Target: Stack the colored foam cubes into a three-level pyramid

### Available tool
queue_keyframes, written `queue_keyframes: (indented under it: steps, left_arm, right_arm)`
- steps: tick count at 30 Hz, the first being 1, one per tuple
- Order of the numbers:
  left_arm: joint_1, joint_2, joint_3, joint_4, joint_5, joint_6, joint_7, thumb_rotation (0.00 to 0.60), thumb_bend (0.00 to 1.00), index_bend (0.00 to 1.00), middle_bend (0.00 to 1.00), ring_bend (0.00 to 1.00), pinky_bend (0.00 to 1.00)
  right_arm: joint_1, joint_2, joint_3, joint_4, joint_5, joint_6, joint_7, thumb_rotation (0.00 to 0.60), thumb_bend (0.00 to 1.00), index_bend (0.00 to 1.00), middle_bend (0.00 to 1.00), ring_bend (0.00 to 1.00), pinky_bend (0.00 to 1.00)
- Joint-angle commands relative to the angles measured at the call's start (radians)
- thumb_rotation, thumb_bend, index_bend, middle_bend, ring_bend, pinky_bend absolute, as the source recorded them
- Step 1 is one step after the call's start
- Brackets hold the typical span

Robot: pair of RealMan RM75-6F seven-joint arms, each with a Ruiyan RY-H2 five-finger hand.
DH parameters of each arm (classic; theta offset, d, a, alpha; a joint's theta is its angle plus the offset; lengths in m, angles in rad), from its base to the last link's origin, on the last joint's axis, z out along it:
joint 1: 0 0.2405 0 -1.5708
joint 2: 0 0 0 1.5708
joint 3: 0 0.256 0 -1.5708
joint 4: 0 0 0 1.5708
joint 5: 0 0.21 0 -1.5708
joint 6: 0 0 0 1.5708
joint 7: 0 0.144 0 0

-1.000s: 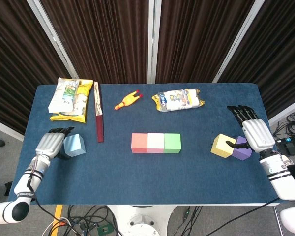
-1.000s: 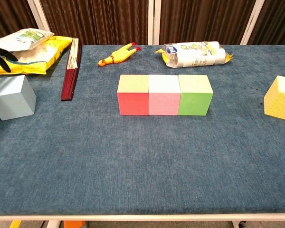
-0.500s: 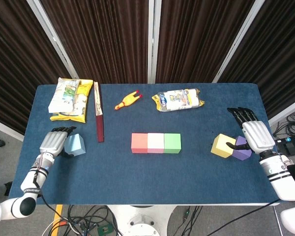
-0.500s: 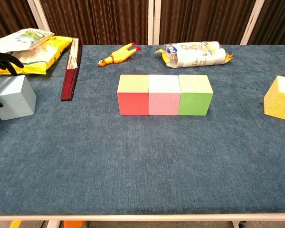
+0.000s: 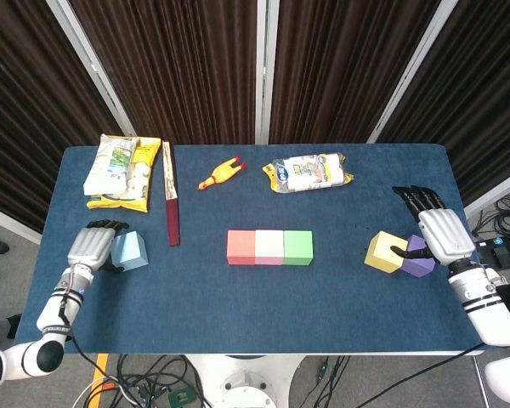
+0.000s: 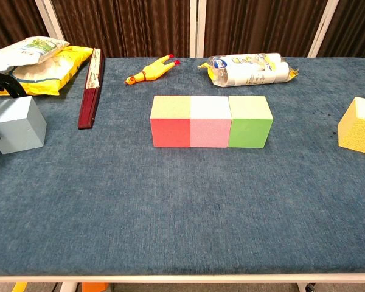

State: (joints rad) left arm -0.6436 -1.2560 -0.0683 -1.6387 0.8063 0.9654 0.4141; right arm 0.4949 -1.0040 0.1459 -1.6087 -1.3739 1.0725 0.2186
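Note:
A red cube, a pink cube and a green cube stand in a touching row mid-table, also seen as red cube, pink cube and green cube. At the left, my left hand wraps a light blue cube, with fingers at its far edge and the thumb on its near side. At the right, a yellow cube sits against a purple cube. My right hand lies over the purple cube, fingers stretched out, thumb reaching over the yellow cube.
Along the back lie snack bags, a dark red folded fan, a rubber chicken and a plastic-wrapped pack. The table's right edge runs close behind my right hand.
My left hand's fingers have come down onto the far edge of the light blue cube. The cubes and my right hand have stayed where they were.

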Motion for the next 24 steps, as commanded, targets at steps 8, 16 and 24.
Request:
queue_keyframes:
  steps: [8, 16, 24]
  left_arm:
    - [0.0, -0.004, -0.005, 0.027, 0.04, -0.024, -0.045, 0.6, 0.24, 0.36, 0.18, 0.1, 0.15]
    - [-0.018, 0.065, -0.049, -0.022, 0.147, -0.095, -0.174, 0.6, 0.27, 0.39, 0.2, 0.1, 0.15]
    - [-0.108, 0.138, -0.123, -0.102, 0.245, -0.185, -0.233, 0.6, 0.27, 0.39, 0.2, 0.1, 0.15]
  right_arm:
    - [-0.003, -0.004, 0.001, 0.003, 0.0, -0.006, 0.005, 0.6, 0.06, 0.0, 0.09, 0.0, 0.0]
    - [-0.01, 0.005, 0.009, -0.006, 0.003, 0.004, 0.007, 0.6, 0.05, 0.0, 0.09, 0.0, 0.0]
    - [-0.025, 0.029, 0.016, -0.021, 0.015, 0.02, 0.0, 0.6, 0.05, 0.0, 0.09, 0.0, 0.0]
